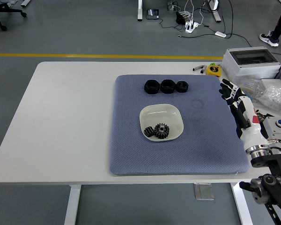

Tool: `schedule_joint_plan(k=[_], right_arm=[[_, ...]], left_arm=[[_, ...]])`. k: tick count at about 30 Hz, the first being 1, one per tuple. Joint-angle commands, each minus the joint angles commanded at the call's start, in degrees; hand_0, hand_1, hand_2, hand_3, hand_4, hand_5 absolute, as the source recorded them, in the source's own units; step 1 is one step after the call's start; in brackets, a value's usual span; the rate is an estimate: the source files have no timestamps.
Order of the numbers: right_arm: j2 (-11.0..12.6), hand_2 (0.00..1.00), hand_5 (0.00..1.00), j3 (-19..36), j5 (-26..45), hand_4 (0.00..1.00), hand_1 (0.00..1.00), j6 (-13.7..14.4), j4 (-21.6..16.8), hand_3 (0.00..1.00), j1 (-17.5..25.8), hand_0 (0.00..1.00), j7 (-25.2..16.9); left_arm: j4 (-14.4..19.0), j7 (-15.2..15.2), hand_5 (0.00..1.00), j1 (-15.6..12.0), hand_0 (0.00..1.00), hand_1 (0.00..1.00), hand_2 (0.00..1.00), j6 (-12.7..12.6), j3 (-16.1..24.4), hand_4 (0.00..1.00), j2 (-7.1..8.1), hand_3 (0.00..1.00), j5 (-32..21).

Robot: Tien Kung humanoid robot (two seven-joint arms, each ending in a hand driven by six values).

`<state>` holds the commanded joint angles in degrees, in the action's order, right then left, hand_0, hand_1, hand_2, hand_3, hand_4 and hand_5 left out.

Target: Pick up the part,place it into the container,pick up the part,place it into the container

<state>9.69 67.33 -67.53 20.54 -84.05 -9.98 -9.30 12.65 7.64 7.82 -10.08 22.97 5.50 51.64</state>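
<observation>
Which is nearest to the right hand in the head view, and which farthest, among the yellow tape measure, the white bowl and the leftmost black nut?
From the right hand:
1. Yellow tape measure, just beyond it, off the mat.
2. White bowl, mat centre, to its left.
3. Leftmost black nut, far row's left end.

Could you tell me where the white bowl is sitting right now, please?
In the head view, the white bowl sits near the middle of the blue mat, just in front of the row of three black nuts, with two black gears inside it.

Glossy white bowl (pixel 161 114) on a matt, textured cloth mat (pixel 131 145).
</observation>
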Motion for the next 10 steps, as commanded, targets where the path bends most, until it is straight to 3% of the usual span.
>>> schedule_joint_plan(k=[10], right_arm=[[0.0, 0.876, 0.832, -0.5, 0.1, 0.998, 0.854, 0.2, -0.3, 0.879, 0.1, 0.898, 0.4]], left_arm=[[0.0, -0.1, 0.654, -0.1, 0.691, 0.705, 0.740, -0.1, -0.2, 0.672, -0.06, 0.645, -0.5]])
